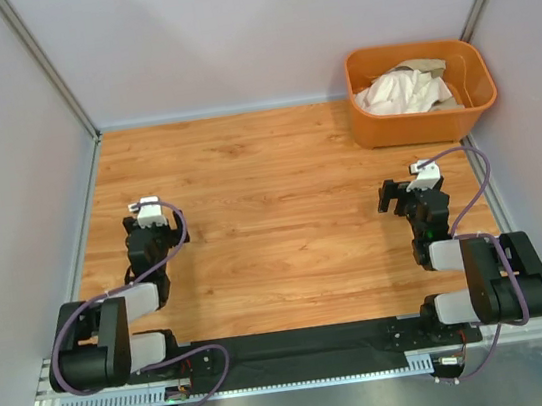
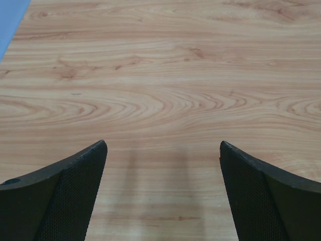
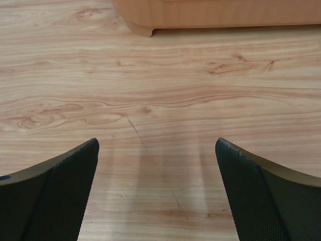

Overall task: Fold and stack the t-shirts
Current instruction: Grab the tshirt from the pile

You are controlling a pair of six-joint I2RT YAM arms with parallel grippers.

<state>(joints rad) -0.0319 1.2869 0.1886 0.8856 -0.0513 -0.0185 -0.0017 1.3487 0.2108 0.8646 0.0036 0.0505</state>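
1. The t-shirts lie together in a loose heap inside the orange tub (image 1: 424, 128), at the far right corner of the table (image 1: 274, 223). Neither is folded.
2. The cream-white t-shirt (image 1: 399, 94) is on top, bunched into soft creases and ridges. The sandy beige t-shirt (image 1: 425, 65) shows behind it and along the tub's right side, mostly covered.
3. The tub stands on the wood close to the back and right walls. In the right wrist view only its lower wall and a rounded corner show, at the top of the frame.
4. The right arm (image 1: 484, 284) is tucked back over its base at the near right edge, with its wrist held low over the table. The right gripper (image 3: 157, 141) points toward the far edge, with the tub ahead of it and well apart. Its jaws are spread wide, with only bare wood between them, and it grasps nothing.
5. The left arm (image 1: 117, 331) sits in the same tucked pose on the near left side, far from the shirts. The left gripper (image 2: 163, 144) is also spread wide over plain wood and is empty.
6. A thin dark scratch crosses the wood between the right fingers.
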